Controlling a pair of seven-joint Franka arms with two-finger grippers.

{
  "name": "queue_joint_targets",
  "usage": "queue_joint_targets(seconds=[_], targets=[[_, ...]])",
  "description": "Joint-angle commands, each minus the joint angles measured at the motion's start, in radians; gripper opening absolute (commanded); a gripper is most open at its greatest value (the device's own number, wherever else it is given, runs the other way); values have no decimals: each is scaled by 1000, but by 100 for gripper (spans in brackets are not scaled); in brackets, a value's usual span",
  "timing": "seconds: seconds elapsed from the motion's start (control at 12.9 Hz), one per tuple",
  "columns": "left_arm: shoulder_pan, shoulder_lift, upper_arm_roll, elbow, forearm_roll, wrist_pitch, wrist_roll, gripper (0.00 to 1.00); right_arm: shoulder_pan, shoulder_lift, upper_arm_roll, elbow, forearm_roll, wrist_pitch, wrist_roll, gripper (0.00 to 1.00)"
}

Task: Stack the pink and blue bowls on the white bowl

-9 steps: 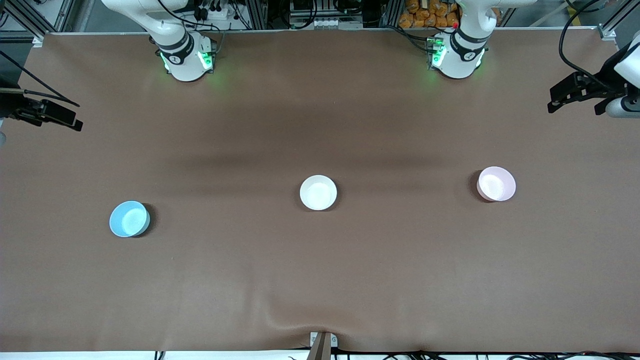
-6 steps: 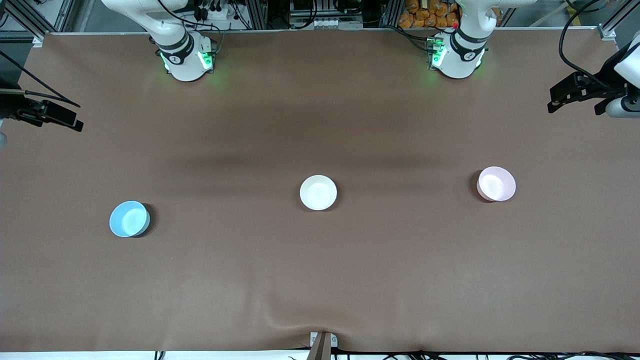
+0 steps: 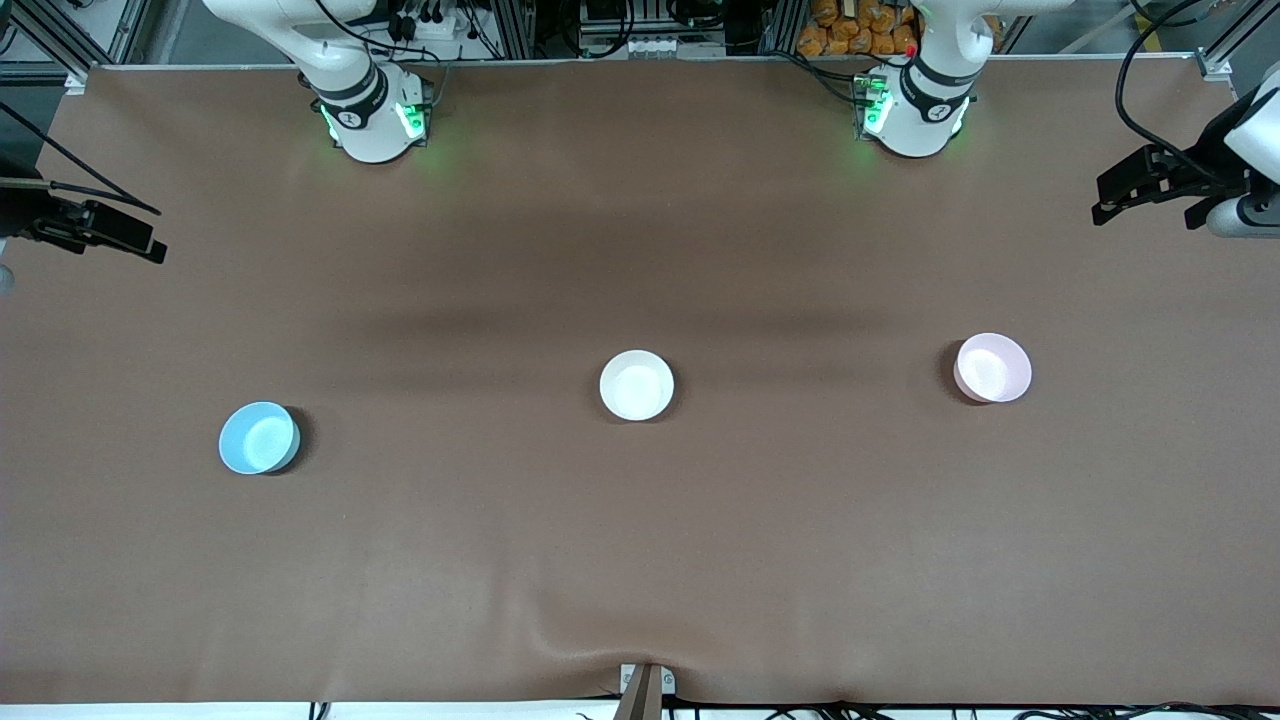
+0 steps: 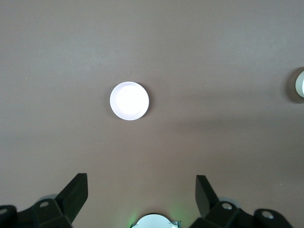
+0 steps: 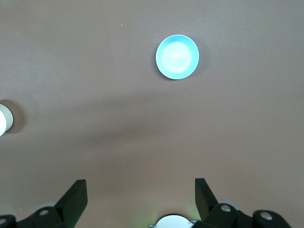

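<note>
So, both grippers, left (image 4: 141, 190) and right (image 5: 140, 192), are held wide open, empty, high over the table; pink bowl (image 3: 992, 368), white bowl (image 3: 637, 385), blue bowl (image 3: 259, 437) are kept apart.

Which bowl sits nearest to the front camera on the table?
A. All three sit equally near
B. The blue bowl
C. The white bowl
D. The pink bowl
B. In the front view the blue bowl lies lower than the white bowl and the pink bowl, so it is nearest to that camera; all three stand apart on the table, none stacked.
</note>
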Motion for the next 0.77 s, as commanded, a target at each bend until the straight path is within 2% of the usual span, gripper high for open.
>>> queue_joint_targets(seconds=[0.0,0.7], targets=[[3,-1,2,3,-20,-15,8,100,-7,-2,7,-4,-2,4,-9,100],[3,17,5,-14,-19,-13,9,100,-4,-2,7,-10,-2,2,-9,100]])
